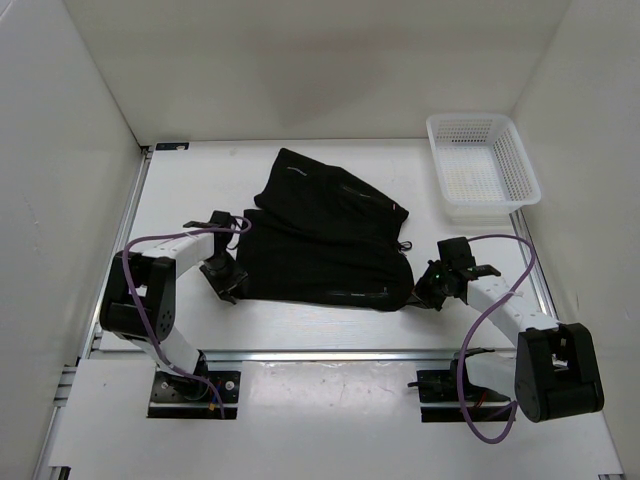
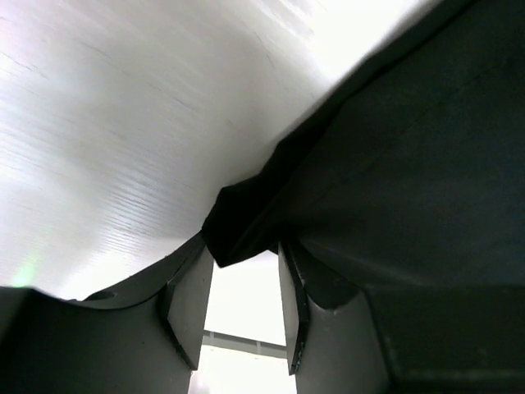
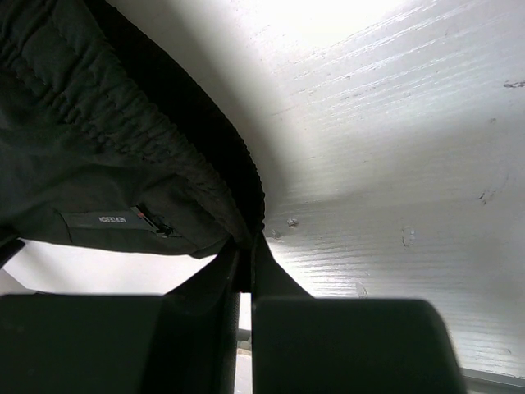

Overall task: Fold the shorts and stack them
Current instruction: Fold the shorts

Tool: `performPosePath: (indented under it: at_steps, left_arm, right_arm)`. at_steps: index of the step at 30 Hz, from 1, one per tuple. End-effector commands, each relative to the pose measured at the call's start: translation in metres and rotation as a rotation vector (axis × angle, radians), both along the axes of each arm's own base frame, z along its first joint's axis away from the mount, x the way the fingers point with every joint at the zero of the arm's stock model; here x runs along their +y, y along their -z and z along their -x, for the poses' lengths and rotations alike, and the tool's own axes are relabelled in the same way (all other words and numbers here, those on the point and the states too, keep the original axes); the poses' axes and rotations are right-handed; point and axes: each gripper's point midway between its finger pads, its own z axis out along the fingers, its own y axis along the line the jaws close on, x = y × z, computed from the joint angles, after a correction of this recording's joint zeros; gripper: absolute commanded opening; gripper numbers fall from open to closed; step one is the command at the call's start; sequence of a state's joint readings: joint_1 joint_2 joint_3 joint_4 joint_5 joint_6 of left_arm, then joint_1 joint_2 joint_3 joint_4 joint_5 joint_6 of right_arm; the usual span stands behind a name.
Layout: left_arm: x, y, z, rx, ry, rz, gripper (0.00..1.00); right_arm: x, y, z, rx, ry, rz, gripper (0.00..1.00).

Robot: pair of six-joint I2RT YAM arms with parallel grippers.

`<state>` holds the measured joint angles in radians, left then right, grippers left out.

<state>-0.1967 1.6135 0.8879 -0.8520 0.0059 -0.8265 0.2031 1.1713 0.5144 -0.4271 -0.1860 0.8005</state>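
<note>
The black shorts (image 1: 320, 255) lie in a heap on the middle of the white table, and a second black layer (image 1: 330, 190) sticks out behind. My left gripper (image 1: 228, 285) is at the heap's left front corner. In the left wrist view it (image 2: 244, 256) is open, and a corner of the shorts (image 2: 238, 226) lies at its fingertips. My right gripper (image 1: 420, 292) is at the heap's right front corner. In the right wrist view it (image 3: 246, 254) is shut on the gathered waistband edge of the shorts (image 3: 98, 123), low over the table.
A white mesh basket (image 1: 483, 165) stands at the back right, apart from the shorts. White walls close in the table on the left, right and back. A metal rail (image 1: 330, 355) runs along the near edge by the arm bases.
</note>
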Motion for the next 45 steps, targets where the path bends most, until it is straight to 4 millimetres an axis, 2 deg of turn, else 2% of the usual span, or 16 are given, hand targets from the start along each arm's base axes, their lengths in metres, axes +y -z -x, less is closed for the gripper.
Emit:
performPosePath:
  at_steps: [1,4,9,14,17,20,25,26,27,29,32,34,38,39,42,45]
  left_arm:
    - [0.014,-0.009,-0.025,-0.111,-0.012,-0.062,0.49]
    - [0.014,-0.015,-0.021,-0.124,-0.025,-0.058,0.57]
    - [0.014,-0.015,-0.021,-0.124,-0.025,-0.058,0.64]
    - [0.004,-0.029,-0.031,-0.175,-0.002,-0.001,0.66]
    - [-0.001,-0.048,-0.035,-0.249,0.009,0.023,0.61]
    - [-0.001,-0.055,-0.034,-0.278,0.009,0.028,0.60]
    - [-0.002,-0.038,-0.026,-0.212,0.062,0.022,0.66]
    - [-0.001,-0.031,-0.021,-0.185,0.062,0.017,0.73]
    - [-0.001,-0.031,-0.021,-0.185,0.062,0.017,0.75]
    - [0.000,-0.022,-0.012,-0.150,0.050,0.013,0.75]
    - [0.000,-0.010,-0.013,-0.127,0.041,0.009,0.75]
    - [-0.001,-0.003,-0.016,-0.119,0.030,0.009,0.73]
    - [-0.003,0.003,-0.025,-0.113,0.030,0.008,0.61]
    - [-0.004,0.001,-0.030,-0.121,0.042,0.008,0.47]
    - [-0.009,-0.002,-0.039,-0.133,0.063,0.019,0.14]
    - [-0.014,-0.015,-0.042,-0.179,0.064,0.049,0.10]
  right_arm:
    - [-0.004,-0.009,-0.005,-0.029,-0.014,0.024,0.00]
    - [-0.004,-0.009,-0.005,-0.029,-0.014,0.024,0.00]
    - [-0.004,-0.009,-0.005,-0.029,-0.014,0.024,0.00]
    - [-0.004,-0.009,-0.005,-0.031,-0.022,0.027,0.00]
    - [-0.005,-0.008,-0.003,-0.022,-0.022,0.029,0.00]
    - [-0.004,-0.006,-0.001,-0.015,-0.034,0.025,0.00]
    - [-0.003,-0.007,-0.003,-0.018,-0.042,0.028,0.00]
    - [-0.003,-0.010,-0.006,-0.027,-0.042,0.027,0.00]
    - [-0.003,-0.009,-0.004,-0.018,-0.042,0.028,0.00]
    - [-0.003,-0.009,-0.004,-0.018,-0.042,0.028,0.00]
    - [-0.004,-0.009,-0.004,-0.021,-0.050,0.031,0.00]
    - [-0.004,-0.009,-0.004,-0.021,-0.050,0.032,0.00]
    - [-0.004,-0.008,-0.002,-0.021,-0.050,0.032,0.00]
    - [-0.004,-0.008,-0.002,-0.021,-0.050,0.032,0.00]
    - [-0.004,-0.008,-0.002,-0.024,-0.060,0.035,0.00]
    - [-0.006,-0.006,0.004,-0.004,-0.069,0.042,0.00]
